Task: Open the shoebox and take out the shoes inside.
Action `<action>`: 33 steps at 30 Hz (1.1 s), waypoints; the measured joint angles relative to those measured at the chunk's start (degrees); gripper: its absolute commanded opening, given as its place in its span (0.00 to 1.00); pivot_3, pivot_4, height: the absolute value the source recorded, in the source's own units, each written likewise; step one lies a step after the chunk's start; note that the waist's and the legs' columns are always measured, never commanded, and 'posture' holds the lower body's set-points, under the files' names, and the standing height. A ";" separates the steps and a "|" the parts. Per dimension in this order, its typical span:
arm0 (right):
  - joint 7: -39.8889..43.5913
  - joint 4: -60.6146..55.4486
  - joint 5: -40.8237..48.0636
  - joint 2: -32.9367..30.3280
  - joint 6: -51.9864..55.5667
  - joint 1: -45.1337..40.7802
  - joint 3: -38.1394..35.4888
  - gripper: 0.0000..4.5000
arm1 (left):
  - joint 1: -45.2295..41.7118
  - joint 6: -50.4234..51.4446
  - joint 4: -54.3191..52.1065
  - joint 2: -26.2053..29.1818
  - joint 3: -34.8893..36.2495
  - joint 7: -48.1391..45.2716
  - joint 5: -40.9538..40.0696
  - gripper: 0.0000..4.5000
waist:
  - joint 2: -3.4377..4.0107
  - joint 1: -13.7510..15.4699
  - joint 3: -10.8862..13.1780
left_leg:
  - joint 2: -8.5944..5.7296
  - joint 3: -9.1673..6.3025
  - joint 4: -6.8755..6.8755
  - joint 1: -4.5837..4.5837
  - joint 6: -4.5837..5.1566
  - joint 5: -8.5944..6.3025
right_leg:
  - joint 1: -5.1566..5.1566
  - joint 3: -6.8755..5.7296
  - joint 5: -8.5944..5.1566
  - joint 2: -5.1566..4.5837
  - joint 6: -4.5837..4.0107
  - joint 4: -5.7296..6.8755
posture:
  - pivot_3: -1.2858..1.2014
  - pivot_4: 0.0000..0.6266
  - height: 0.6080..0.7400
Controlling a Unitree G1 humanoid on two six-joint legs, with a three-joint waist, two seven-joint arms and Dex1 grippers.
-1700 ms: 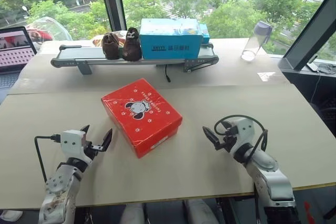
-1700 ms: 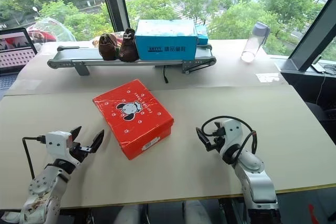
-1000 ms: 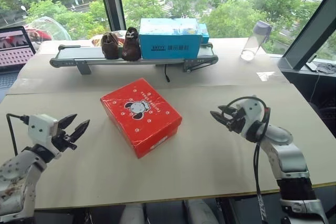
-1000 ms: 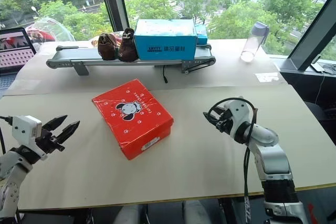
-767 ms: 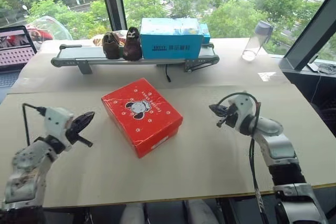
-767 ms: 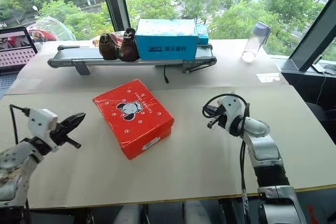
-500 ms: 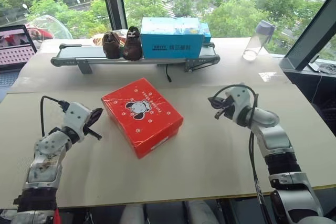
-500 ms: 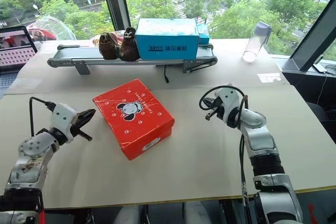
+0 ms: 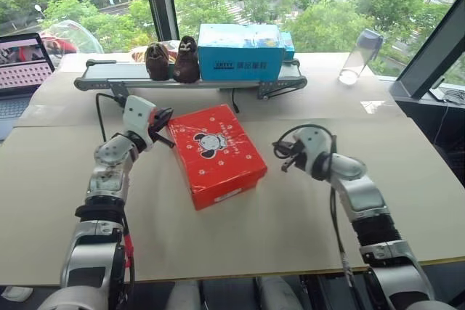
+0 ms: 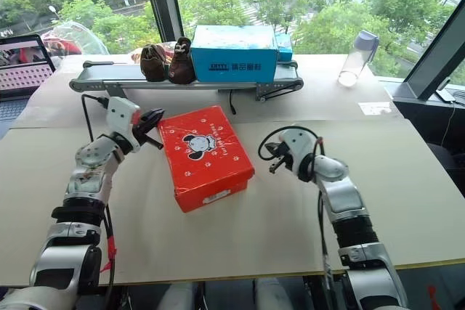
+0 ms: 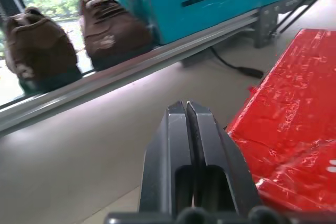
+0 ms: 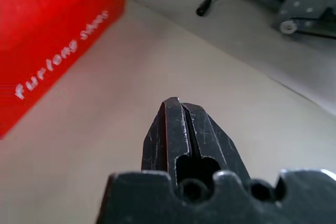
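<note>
The red shoebox (image 9: pixel 216 154) lies on the table with its lid down, the cartoon dog facing up. The shoes are hidden inside it. My left gripper (image 9: pixel 163 116) is shut and empty, its tips against the box's far left corner; in the left wrist view the black fingers (image 11: pixel 202 129) press together beside the red lid (image 11: pixel 294 103). My right gripper (image 9: pixel 279 152) is also shut and empty, a short way off the box's right side. The right wrist view has the box's red wall (image 12: pixel 52 40) at the upper left, not ahead of the closed tips (image 12: pixel 176 104).
At the back stands a small conveyor (image 9: pixel 109 83) carrying two dark brown fuzzy shoes (image 9: pixel 173 62) and a blue box (image 9: pixel 241 52). Its cable (image 9: pixel 234 101) trails onto the table. A plastic bottle (image 9: pixel 356 67) stands at the back right and a laptop (image 9: pixel 25 70) at the far left.
Both grippers went from open to shut. The left one swung forward and right to the box's corner, and the box turned a little. The right one moved left toward the box.
</note>
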 measured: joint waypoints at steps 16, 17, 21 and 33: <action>4.21 -30.31 3.81 -3.88 30.45 6.66 5.56 0.01 | 8.90 6.59 -15.66 -0.94 -2.89 -7.56 -1.83 0.02 | 0.01 0.85 0.00 | 0.00 -0.05 0.15 -0.18 -0.01 0.00 | -0.02 -0.05 0.00 -0.02 0.03 0.01 | 0.52 0.24 1.00; 4.22 -32.49 4.56 -4.48 32.54 7.31 5.52 0.01 | 10.74 8.09 -18.25 -0.86 -3.15 -8.08 -2.43 0.02 | 0.01 0.85 0.00 | 0.01 -0.05 0.13 -0.18 -0.01 -0.01 | -0.02 -0.06 0.02 -0.02 -0.07 0.03 | 0.52 0.24 1.00; 3.50 -37.94 6.16 -6.60 39.75 8.30 5.11 0.01 | 15.76 14.73 -25.58 -0.57 -3.84 -8.61 -3.78 0.02 | 0.00 0.92 0.00 | 0.02 -0.08 0.16 -0.18 -0.01 0.00 | -0.05 -0.10 -0.06 -0.02 0.06 0.03 | 0.52 0.24 1.00; 0.32 -48.17 12.55 -12.31 56.83 10.32 -1.51 0.01 | 20.80 21.94 -35.76 -3.39 -6.66 -7.22 -5.07 0.02 | 0.00 1.34 0.00 | -0.01 -0.07 0.33 -0.29 0.00 0.00 | 0.00 -0.08 -0.04 -0.07 0.11 -0.11 | 0.52 0.24 1.00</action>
